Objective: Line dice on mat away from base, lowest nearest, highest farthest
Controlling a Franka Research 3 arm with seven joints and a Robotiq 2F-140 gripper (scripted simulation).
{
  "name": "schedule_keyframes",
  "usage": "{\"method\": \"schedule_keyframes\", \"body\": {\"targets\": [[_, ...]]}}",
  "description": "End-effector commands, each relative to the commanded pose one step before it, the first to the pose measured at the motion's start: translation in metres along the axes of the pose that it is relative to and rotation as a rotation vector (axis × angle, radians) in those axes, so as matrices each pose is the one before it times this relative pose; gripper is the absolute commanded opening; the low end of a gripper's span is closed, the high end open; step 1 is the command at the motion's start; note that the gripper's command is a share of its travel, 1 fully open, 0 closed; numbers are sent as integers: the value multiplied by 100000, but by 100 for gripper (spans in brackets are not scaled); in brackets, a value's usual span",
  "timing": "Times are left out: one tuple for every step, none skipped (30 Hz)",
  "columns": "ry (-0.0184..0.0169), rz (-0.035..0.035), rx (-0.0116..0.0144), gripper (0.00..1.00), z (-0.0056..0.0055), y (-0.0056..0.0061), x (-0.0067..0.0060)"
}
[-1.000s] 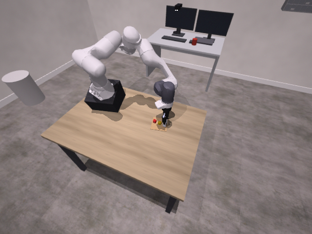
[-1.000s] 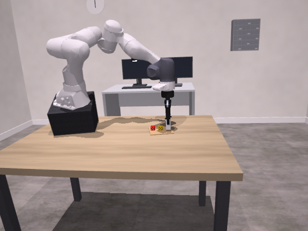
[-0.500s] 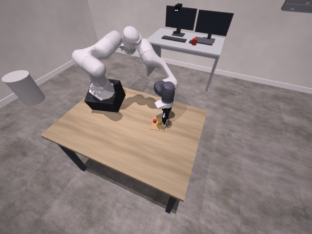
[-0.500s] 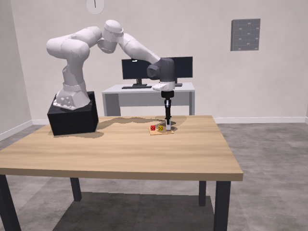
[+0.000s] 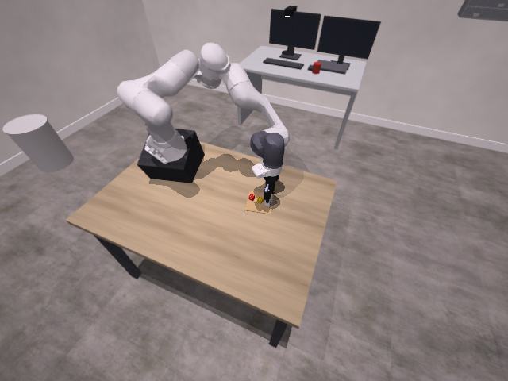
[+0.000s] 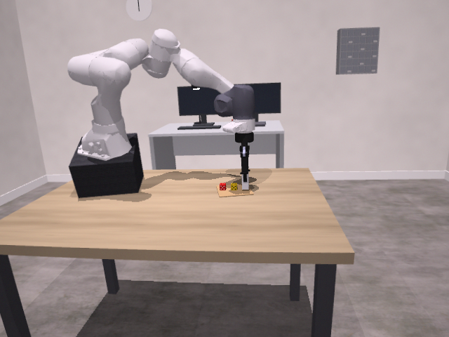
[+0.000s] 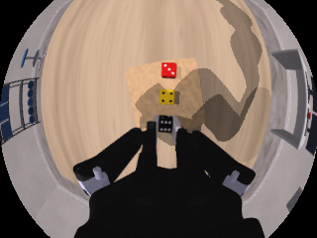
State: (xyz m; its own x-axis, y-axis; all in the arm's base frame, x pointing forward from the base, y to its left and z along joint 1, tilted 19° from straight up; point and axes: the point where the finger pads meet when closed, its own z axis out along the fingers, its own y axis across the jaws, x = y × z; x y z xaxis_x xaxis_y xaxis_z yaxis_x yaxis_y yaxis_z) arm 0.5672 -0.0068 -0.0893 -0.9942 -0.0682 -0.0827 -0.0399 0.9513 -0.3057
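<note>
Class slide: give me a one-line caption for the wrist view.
Gripper shut on a black die at the mat's near edge, in line with yellow die and red die.

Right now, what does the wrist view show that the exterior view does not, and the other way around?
Only the wrist view shows the third die, black, between the gripper's fingers, and the pips on top of the dice. Only the exterior view shows the whole arm, its black base, the table's legs and how the gripper stands upright on the mat. Both show the red die, the yellow die and the mat on the table.
</note>
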Motion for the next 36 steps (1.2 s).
{"method": "schedule_keyframes", "body": {"targets": [[-172,-377,143,13,235,-136,-3],[0,0,0,13,0,0,0],[0,0,0,13,0,0,0],[0,0,0,13,34,0,0],[0,0,0,13,35,0,0],[0,0,0,13,35,0,0],[0,0,0,13,34,0,0],[0,0,0,13,32,0,0],[0,0,0,13,29,0,0],[0,0,0,13,26,0,0],[0,0,0,13,22,0,0],[0,0,0,13,17,0,0],[0,0,0,13,13,0,0],[0,0,0,13,9,0,0],[0,0,0,13,5,0,0],[0,0,0,13,2,0,0],[0,0,0,13,0,0,0],[0,0,0,13,0,0,0],[0,0,0,13,0,0,0],[0,0,0,13,0,0,0],[0,0,0,13,0,0,0],[0,0,0,13,0,0,0],[0,0,0,13,0,0,0],[0,0,0,13,0,0,0],[0,0,0,13,0,0,0],[0,0,0,13,0,0,0],[0,0,0,13,0,0,0],[0,0,0,13,0,0,0],[0,0,0,13,0,0,0],[0,0,0,13,0,0,0],[0,0,0,13,0,0,0],[0,0,0,13,0,0,0],[0,0,0,13,0,0,0],[0,0,0,13,0,0,0],[0,0,0,13,0,0,0],[0,0,0,13,0,0,0]]}}
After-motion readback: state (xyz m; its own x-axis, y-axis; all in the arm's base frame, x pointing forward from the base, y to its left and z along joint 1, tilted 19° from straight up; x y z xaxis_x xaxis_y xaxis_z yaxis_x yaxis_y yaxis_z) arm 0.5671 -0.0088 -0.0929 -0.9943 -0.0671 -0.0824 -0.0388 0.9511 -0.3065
